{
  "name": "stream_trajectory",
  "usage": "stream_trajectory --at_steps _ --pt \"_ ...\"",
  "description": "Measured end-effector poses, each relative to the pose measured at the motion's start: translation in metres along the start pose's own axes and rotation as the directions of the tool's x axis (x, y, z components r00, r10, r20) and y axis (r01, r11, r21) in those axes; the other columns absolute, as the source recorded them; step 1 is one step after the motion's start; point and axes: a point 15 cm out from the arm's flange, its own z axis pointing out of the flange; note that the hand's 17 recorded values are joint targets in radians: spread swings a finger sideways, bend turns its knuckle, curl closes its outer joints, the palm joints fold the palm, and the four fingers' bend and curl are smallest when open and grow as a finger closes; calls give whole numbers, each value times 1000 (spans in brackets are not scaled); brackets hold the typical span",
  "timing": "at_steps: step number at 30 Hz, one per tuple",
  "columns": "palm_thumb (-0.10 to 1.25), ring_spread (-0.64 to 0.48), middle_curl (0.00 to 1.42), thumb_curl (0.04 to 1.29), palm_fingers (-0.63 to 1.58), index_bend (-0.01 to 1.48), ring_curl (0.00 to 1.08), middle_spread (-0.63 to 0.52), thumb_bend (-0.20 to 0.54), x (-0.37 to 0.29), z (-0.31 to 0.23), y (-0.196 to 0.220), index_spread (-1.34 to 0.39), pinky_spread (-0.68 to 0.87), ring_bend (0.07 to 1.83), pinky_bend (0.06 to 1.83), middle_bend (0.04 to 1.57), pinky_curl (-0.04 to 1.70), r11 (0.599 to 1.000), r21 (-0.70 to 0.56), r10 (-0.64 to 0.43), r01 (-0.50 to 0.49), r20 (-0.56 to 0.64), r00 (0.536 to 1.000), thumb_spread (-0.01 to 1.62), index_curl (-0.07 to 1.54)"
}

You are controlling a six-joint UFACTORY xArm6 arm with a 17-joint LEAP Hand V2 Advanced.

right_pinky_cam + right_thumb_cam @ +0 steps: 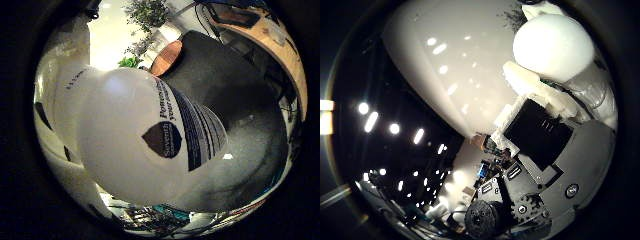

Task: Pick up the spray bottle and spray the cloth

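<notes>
The white spray bottle (130, 125) fills much of the little finger side view, close to the palm, with its printed label (190, 125) facing the camera. In the thumb side view its white body (450, 70) spans the picture. My right hand (555, 115) has its white and black fingers curled against the bottle, with a white fingertip (550, 45) pressed on it. A dark grey surface (245, 110) lies beyond the bottle; I cannot tell whether it is the cloth.
A round brown object (165, 58) and a green plant (148, 15) lie beyond the dark surface. A wooden table edge (282, 50) runs at its side. The thumb side view shows a dark area with rows of lights (380, 125).
</notes>
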Motion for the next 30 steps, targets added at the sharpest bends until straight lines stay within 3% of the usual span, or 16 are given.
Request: stream_trajectory --at_steps 6,16,23,30 --pt "1036 -212 945 1068 1177 1182 676 -220 -8 -65 13 37 -254 -272 1445 1352 1235 651 985 -159 -75 64 -65 995 1073 704" --pt "1023 -203 936 1106 1181 1192 667 -216 -8 -158 77 65 -253 -276 1456 1346 1249 662 905 -406 -185 125 -111 976 1017 699" --pt "1022 -200 932 1121 1178 1195 663 -215 -6 -177 132 52 -252 -277 1461 1344 1254 672 858 -510 -142 58 -128 982 1000 698" --pt "1017 -202 928 1132 1178 1197 659 -214 -6 -136 191 51 -252 -278 1464 1340 1256 678 793 -603 -30 -83 -175 984 1004 696"
